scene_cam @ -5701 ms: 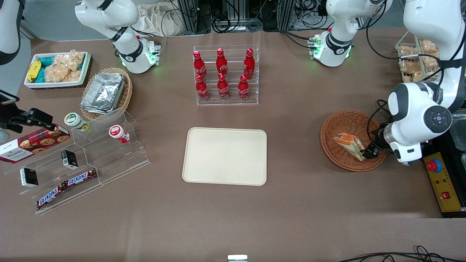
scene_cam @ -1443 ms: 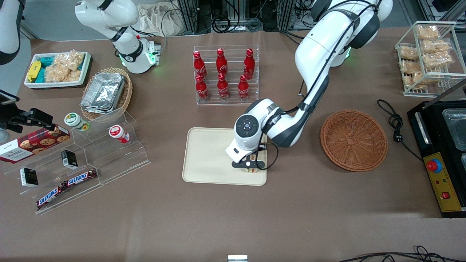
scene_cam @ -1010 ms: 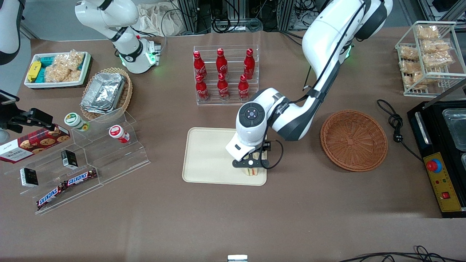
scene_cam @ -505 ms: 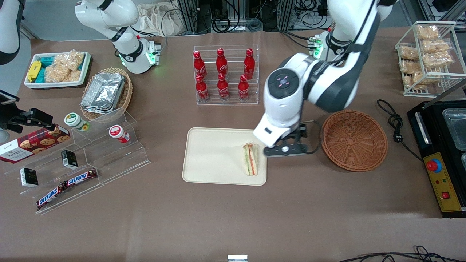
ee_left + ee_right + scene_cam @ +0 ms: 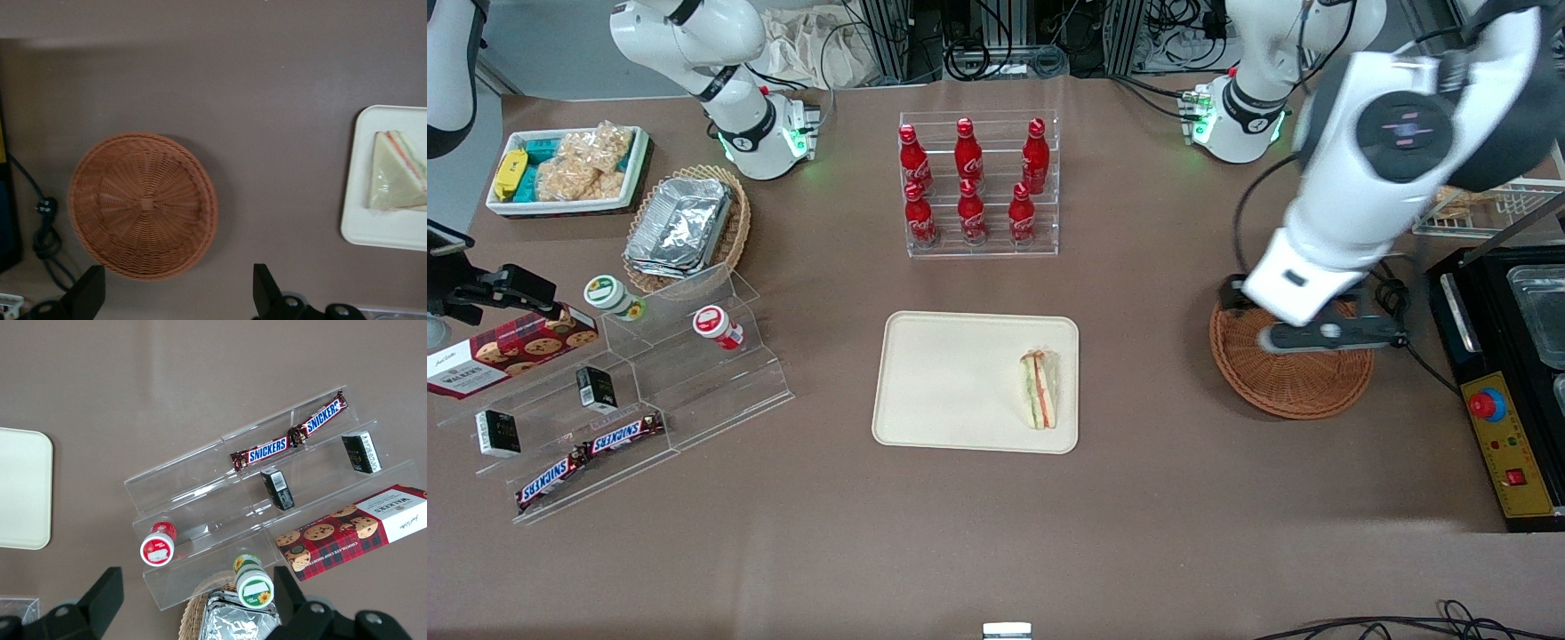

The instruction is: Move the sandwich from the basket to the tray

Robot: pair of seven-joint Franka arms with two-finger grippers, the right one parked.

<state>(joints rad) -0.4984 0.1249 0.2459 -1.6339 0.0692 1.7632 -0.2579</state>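
Since a moment ago the left gripper (image 5: 1325,335) has risen and now hangs above the empty basket (image 5: 1294,391), jaws spread wide and holding nothing. Its sandwich (image 5: 1039,388) lies on the tray's basket-side edge, long axis toward the front camera, well apart.

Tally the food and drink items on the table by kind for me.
Red cola bottles in the clear rack: 6
Snickers bars: 2
Small round-lidded tubs: 2
Triangular white-bread sandwich on the cream rectangular tray: 1
Red cookie box: 1
Total: 12
Open claw hovers above the round reddish-brown wicker basket.
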